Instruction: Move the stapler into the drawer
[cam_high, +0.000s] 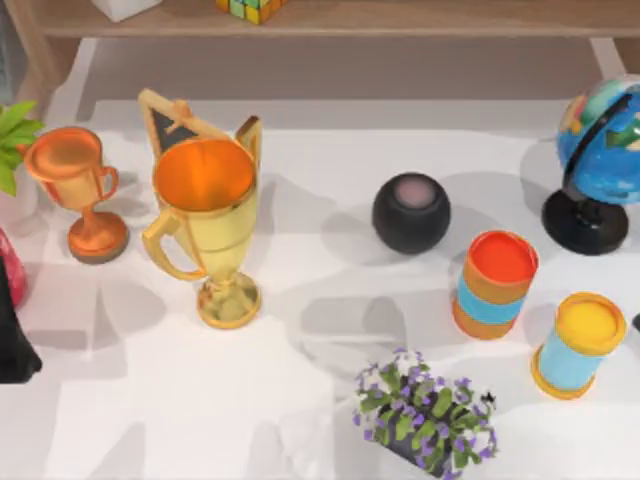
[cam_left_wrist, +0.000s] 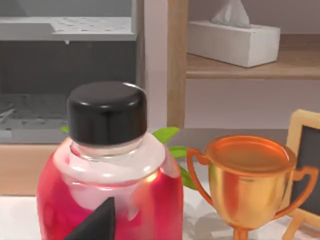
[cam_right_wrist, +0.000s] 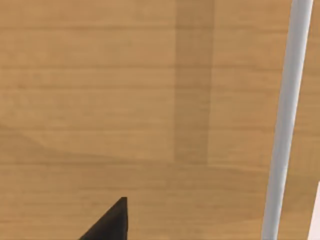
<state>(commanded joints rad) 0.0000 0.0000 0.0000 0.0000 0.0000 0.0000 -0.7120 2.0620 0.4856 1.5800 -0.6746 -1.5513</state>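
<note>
At the top view's lower left edge, the left arm (cam_high: 14, 335) stood as a dark mass beside a red bottle (cam_left_wrist: 107, 180), whose black cap and a copper trophy (cam_left_wrist: 250, 180) faced its wrist camera; its grip cannot be told. The right gripper's dark fingertip (cam_right_wrist: 111, 222) faced a wooden panel (cam_right_wrist: 100, 100) and pale rod (cam_right_wrist: 287, 120), opening likewise unclear.

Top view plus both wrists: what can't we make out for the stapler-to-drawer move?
- Stapler: I can't pick it out among the trophies, cans and globe in the top view.
- Drawer: the right wrist view is pressed against a wood panel with a pale bar; whether that is the drawer front is unclear.
- Left gripper: one dark finger tip shows before the red bottle; cut off by the frame edge.
- Right gripper: likewise, one finger tip.
</note>
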